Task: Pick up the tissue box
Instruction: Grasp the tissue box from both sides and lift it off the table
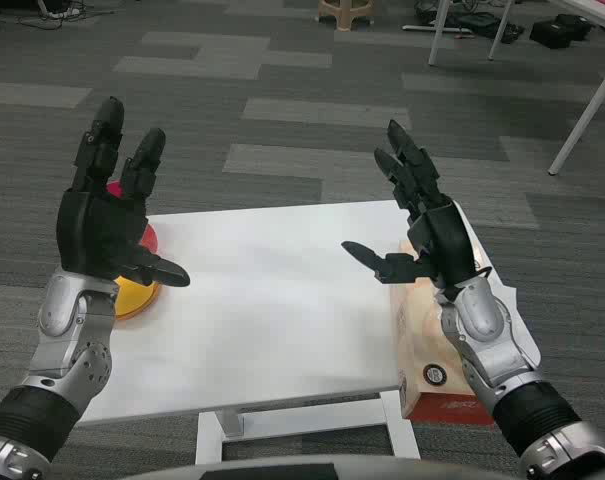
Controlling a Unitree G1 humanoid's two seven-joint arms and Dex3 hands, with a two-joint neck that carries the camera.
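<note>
Tissue box [422, 345] at desk's [272, 300] right edge, beneath right hand [422, 225] | both hands raised, fingers spread, empty | left hand [107, 220] above plates [137, 290]

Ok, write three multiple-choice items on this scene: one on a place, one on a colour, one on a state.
1. Where does the tissue box lie?
A. at the table's right edge
B. at the table's middle
C. on the floor

2. What colours has the round thing behind the left hand?
A. blue and green
B. red and yellow
C. black and white

3. What does the right hand hold?
A. the box
B. a cup
C. nothing

Answers: 1 A, it lies under the right forearm by the white table edge; 2 B, both colours show beside the hand; 3 C, its fingers are spread, raised above the box.
</note>
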